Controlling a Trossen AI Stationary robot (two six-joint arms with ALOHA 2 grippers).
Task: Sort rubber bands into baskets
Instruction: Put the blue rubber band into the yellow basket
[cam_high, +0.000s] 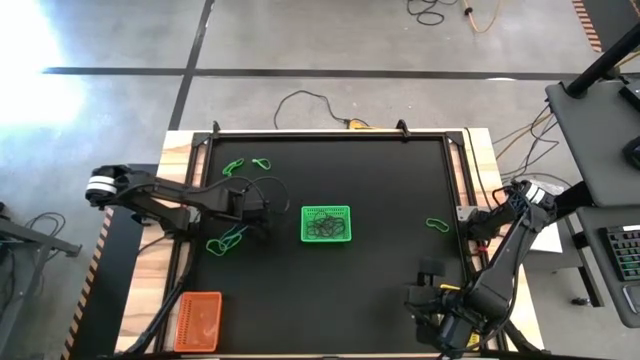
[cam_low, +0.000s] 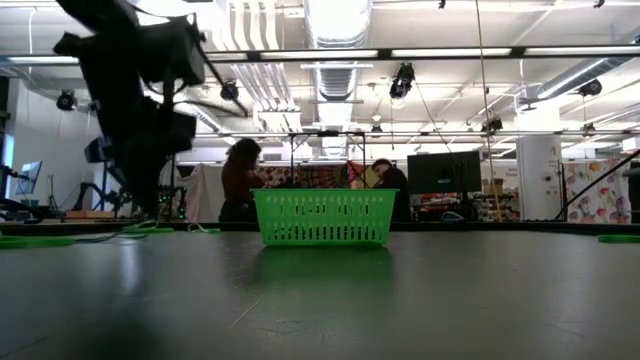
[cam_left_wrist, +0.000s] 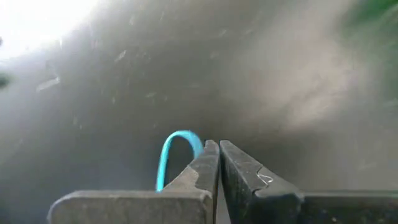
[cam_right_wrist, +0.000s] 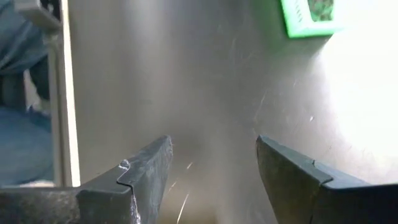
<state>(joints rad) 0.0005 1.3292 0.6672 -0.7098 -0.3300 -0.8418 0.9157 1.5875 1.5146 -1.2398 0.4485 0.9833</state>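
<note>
Left gripper clamped on a blue rubber band over the black table.
The green basket sits mid-table, dark bands inside; the orange basket lies at the near left corner. Right gripper waits spread wide near the right corner. Loose green bands lie beside the left gripper.

Overhead looking down, table-level sideways, both sharing green basket
</note>
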